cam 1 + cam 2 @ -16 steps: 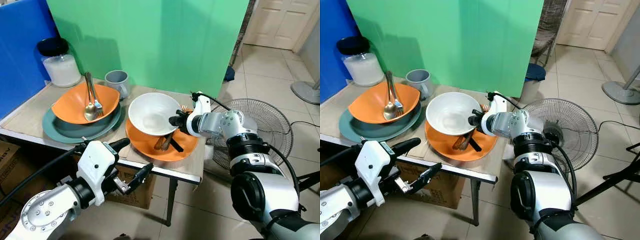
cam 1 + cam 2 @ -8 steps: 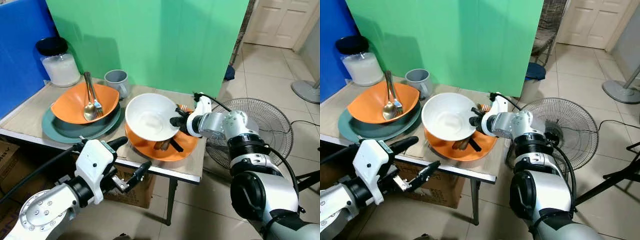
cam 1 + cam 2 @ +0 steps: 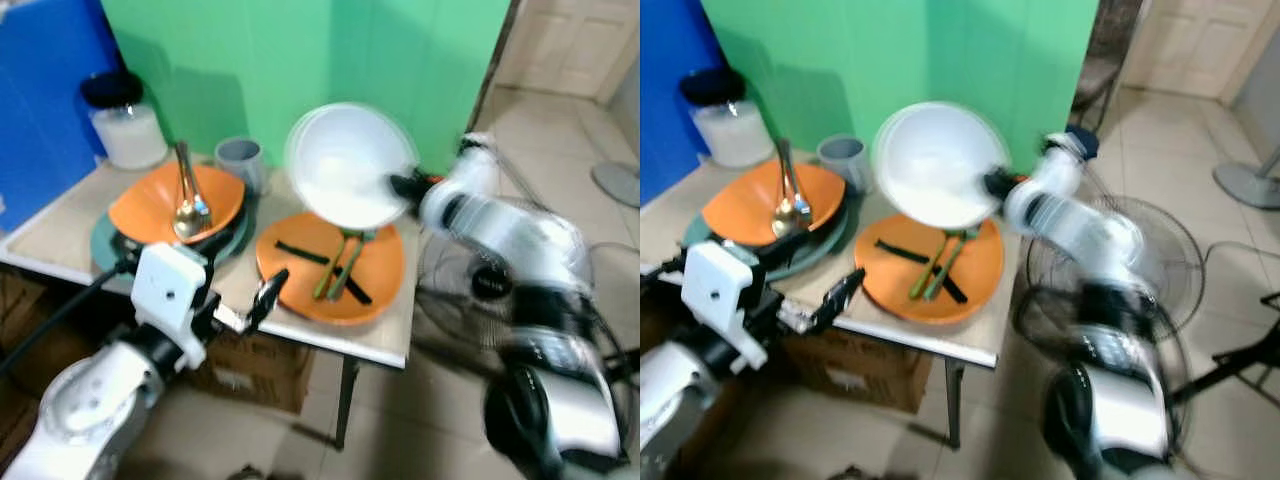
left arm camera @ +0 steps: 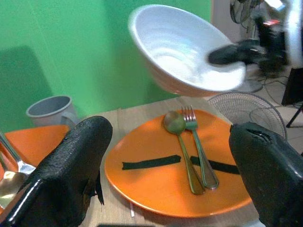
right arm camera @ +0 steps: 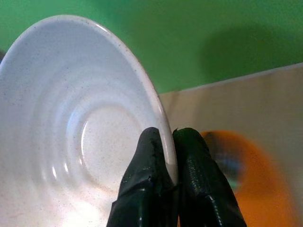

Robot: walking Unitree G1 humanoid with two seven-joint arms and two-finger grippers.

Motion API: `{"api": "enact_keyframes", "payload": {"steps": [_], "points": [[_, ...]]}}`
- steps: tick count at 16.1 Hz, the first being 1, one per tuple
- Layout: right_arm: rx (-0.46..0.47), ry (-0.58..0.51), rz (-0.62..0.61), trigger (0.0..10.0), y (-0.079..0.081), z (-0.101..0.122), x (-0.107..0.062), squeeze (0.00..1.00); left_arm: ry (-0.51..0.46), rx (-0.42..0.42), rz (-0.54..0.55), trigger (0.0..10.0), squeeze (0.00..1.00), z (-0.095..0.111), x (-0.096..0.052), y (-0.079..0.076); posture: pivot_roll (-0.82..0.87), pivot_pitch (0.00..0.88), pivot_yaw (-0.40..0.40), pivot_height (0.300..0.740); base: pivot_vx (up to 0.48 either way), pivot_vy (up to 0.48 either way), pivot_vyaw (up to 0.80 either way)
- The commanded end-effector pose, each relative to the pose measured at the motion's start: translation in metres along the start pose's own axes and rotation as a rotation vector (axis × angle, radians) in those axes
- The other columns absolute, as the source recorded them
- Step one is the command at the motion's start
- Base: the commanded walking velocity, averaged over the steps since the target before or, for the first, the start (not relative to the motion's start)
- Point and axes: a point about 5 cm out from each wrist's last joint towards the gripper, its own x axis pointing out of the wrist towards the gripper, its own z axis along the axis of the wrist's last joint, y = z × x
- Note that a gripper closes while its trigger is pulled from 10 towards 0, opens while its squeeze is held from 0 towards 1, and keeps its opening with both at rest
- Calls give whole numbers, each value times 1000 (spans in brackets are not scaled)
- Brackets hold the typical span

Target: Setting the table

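The right end effector [image 5: 163,163] is clamped on the rim of the white bowl [image 3: 348,165], one finger inside the rim and one outside, and holds the bowl tilted in the air, clear of the bench [image 3: 55,235] and above the far part of the orange plate [image 3: 378,290]. The bowl lies directly ahead of that end effector along its fingers, with its open face turned toward the bench's front edge; any set-down spot lies below it and, in my judgement, calls for levelling the bowl first. The left end effector [image 3: 265,292] hangs just off the front edge of the bench, near the orange plate, fingers spread apart and holding nothing; it is the farther one from the cutlery on the plate. Count: one white bowl; one orange plate bearing one spoon [image 4: 179,142] and one fork [image 4: 198,142] lying side by side, long axes running front to back, plus two dark strips; one orange bowl [image 3: 165,200] stacked on one grey-green plate [image 3: 105,240] toward the left edge, holding what appear to be a spoon and fork; one grey mug [image 3: 240,160]; one lidded jar [image 3: 125,125] at the far left corner. The head views are blurred.
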Motion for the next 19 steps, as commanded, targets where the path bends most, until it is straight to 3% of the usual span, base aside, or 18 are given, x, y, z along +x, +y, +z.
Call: {"api": "enact_keyframes", "payload": {"steps": [1, 2, 3, 5, 6, 9, 10, 19], "points": [[-111, -141, 38, 0, 5, 16, -21, 0, -27, 6, 19, 10000, 0, 2, 5, -4, -44, 0, 22, 740, 0, 0, 0], [-174, -217, 2, 196, -3, 22, -40, 0, -28, -2, 44, 10000, 0, 0, 8, -7, -61, 0, 32, 740, 0, 0, 0], [-224, -244, -60, 10000, -11, 22, -53, 0, -29, 1, 75, 10000, 0, -1, 11, -8, -77, 0, 40, 740, 0, 0, 0], [-346, -316, -180, 10000, -23, 20, -79, 0, -26, 67, 166, 10000, 0, -4, 16, -5, -95, 0, 46, 740, 0, 0, -375], [-355, -341, -206, 10000, -25, 17, -87, 0, -18, 97, 203, 10000, 0, -6, 18, -4, -100, 0, 46, 740, 0, 0, -750], [-343, -398, -266, 10000, -30, 5, -104, 0, 3, 80, 276, 10000, 0, -12, 23, -5, -108, 0, 54, 740, 0, 0, -748], [-320, -406, -280, 10000, -33, 0, -106, 0, 26, 64, 240, 10000, 0, -16, 25, -11, -111, 0, 57, 740, 0, 0, -750], [-286, -437, -382, 10000, -46, -5, -116, 0, 24, -19, 324, 10000, 0, -19, 25, -11, -116, 0, 50, 740, 0, 0, -749]]}}
